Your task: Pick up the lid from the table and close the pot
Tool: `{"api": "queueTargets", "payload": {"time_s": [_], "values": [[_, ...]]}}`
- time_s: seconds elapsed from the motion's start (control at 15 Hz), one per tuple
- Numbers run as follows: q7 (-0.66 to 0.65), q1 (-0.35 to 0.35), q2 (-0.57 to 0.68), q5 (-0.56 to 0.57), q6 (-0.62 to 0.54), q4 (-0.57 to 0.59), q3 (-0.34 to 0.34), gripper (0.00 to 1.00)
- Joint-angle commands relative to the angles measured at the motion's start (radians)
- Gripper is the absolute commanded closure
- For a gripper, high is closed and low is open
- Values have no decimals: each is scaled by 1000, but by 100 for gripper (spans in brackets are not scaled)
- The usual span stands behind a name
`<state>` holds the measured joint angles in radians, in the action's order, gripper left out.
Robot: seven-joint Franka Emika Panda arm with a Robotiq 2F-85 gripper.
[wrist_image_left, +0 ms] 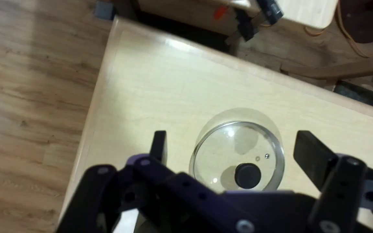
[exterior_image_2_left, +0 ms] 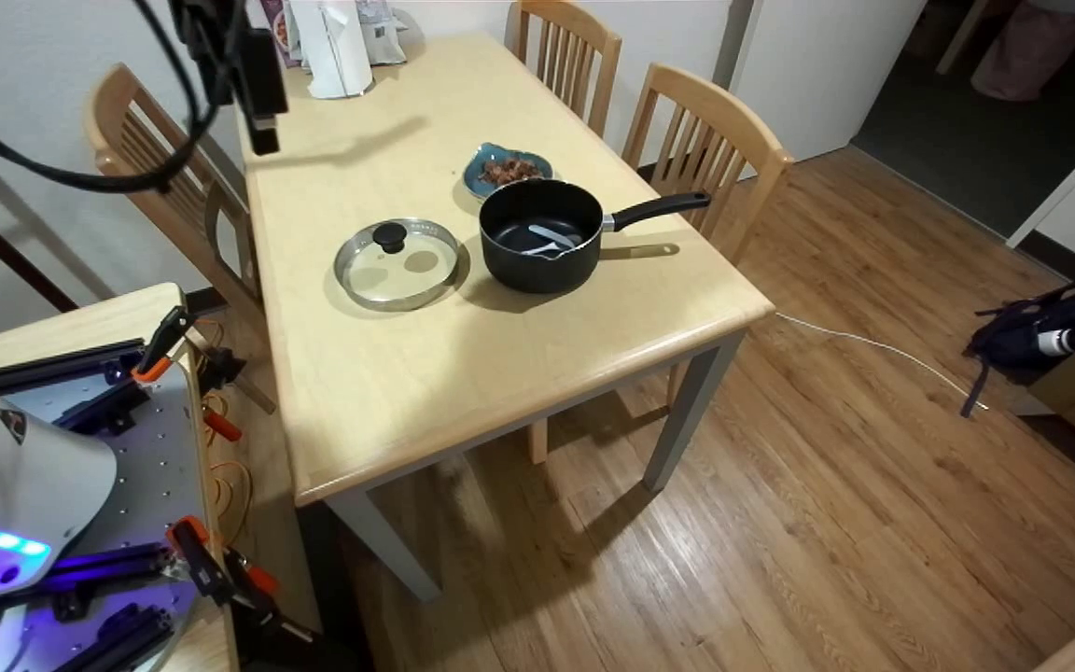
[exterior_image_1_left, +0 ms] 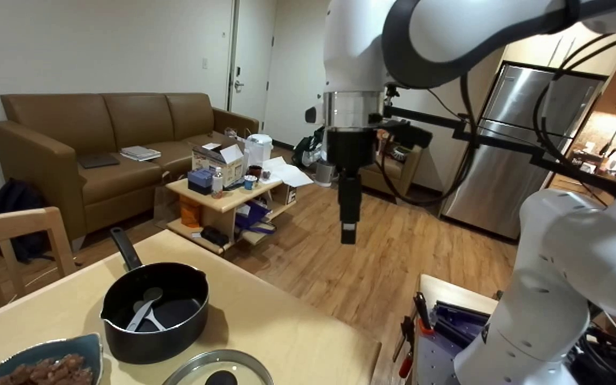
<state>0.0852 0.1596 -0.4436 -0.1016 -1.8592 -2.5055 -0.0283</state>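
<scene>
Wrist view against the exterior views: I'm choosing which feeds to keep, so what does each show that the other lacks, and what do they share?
Only the wrist view shows the gripper's fingers spread wide, with an open gap between them.

Only the exterior views, both of them, show the teal dish with brown food and the pot's long black handle; whether any of the pot's body shows in the wrist view, I cannot tell.

All three share the gripper, the glass lid with its dark knob, and the pale wooden table it lies on.

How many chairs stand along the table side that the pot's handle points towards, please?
2: one chair nearest the handle, another chair farther along, slightly cropped by an exterior view's top edge.
</scene>
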Motion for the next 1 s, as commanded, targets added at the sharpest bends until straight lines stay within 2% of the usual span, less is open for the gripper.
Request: {"api": "queueTargets", "payload": {"time_s": [0.0, 0.2, 0.27, 0.33, 0.4, 0.47, 0.6, 0.8, 0.93], "values": [[157, -4, 253, 76, -130, 150, -11, 0], [279, 17, 443, 41, -262, 267, -32, 0], [325, 17, 508, 34, -282, 317, -41, 0], [378, 18, 574, -19, -289, 375, -52, 0], [390, 2, 594, -18, -297, 414, -62, 0], [315, -5, 505, 16, -293, 308, -71, 0], [338, -9, 585, 13, -299, 388, -82, 0], [225, 8, 631, 111, -298, 426, -77, 0], [211, 14, 694, 96, -301, 463, -98, 0]]}}
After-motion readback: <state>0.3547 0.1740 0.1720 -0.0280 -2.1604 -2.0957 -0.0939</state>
